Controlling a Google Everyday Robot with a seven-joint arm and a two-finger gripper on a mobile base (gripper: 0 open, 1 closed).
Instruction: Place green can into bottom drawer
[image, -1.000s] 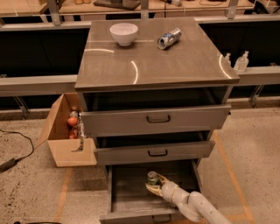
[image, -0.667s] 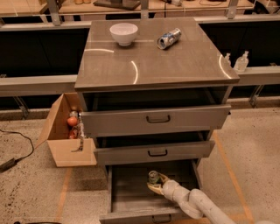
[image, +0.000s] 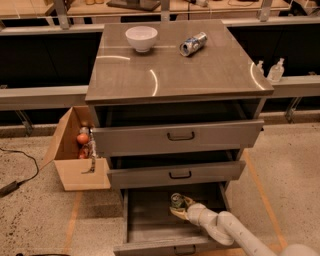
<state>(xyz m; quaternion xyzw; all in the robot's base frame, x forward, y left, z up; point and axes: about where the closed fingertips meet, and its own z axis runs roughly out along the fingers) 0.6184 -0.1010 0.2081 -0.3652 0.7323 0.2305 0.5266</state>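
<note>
Your arm (image: 227, 231) wears a smooth off-white shell with no cables or markings you can make out. It is built of rounded, tube-like links that meet at bulging joints. The link at the near right is the thickest, and the wrist is narrower. Your end effector (image: 178, 205), in the open bottom drawer (image: 150, 220), is pale tan, yellower than the arm.

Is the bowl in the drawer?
No, the bowl sits on the cabinet top; the gripper and green can are in the bottom drawer.
</note>
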